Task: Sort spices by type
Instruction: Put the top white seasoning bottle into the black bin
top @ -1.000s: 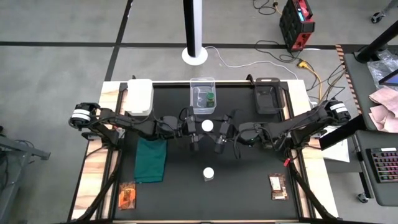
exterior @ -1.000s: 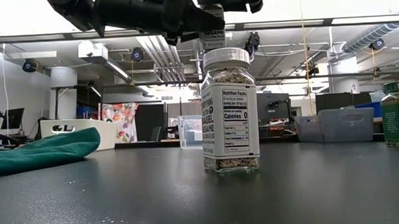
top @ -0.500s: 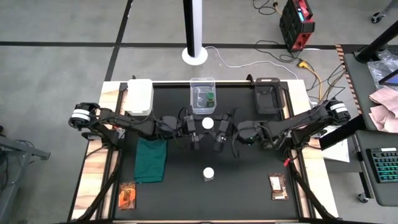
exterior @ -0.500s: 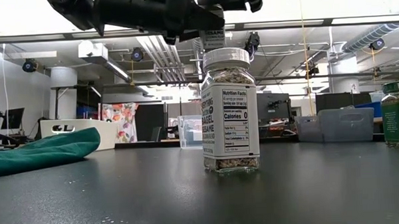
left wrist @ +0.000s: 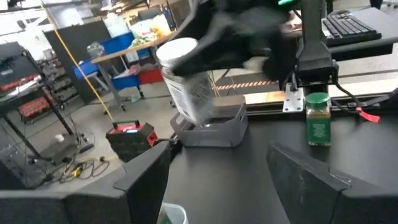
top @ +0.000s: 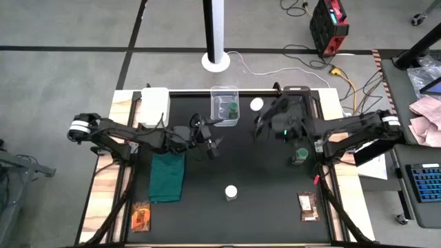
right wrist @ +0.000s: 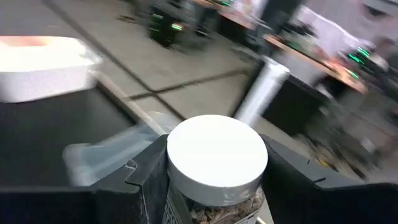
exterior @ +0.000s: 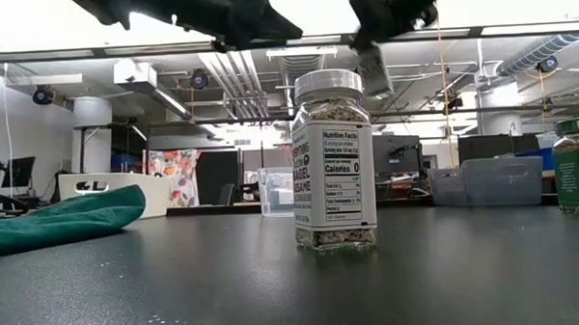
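Note:
My right gripper (top: 262,116) is shut on a clear jar with a white lid (top: 256,105), held in the air over the table's far right, beside a dark tray (top: 296,103). My left gripper (top: 211,143) stands open and empty near the table's middle. A second white-lidded jar (top: 231,192) stands on its base near the front. One green-lidded jar (top: 300,156) stands on the table at the right, another (top: 233,109) inside a clear box (top: 224,93). Two orange-brown packets (top: 141,217) (top: 307,205) lie flat at the near corners. My right gripper pinches the jar's body just under the white lid (right wrist: 171,186) between its two fingers (right wrist: 292,180), one on each side. The fingers come roughly level from the table's right. The jar is lifted clear of the table, lid up.
A dark green cloth (top: 167,176) lies left of centre. A white box (top: 154,107) stands at the far left. Bare dark tabletop lies between the two arms and toward the near edge.
Both grippers met at the white-lidded jar in the air above the table's middle. My left gripper has let go and drawn back a little toward the left. My right gripper has swung the jar toward the far right, up beside the dark tray.

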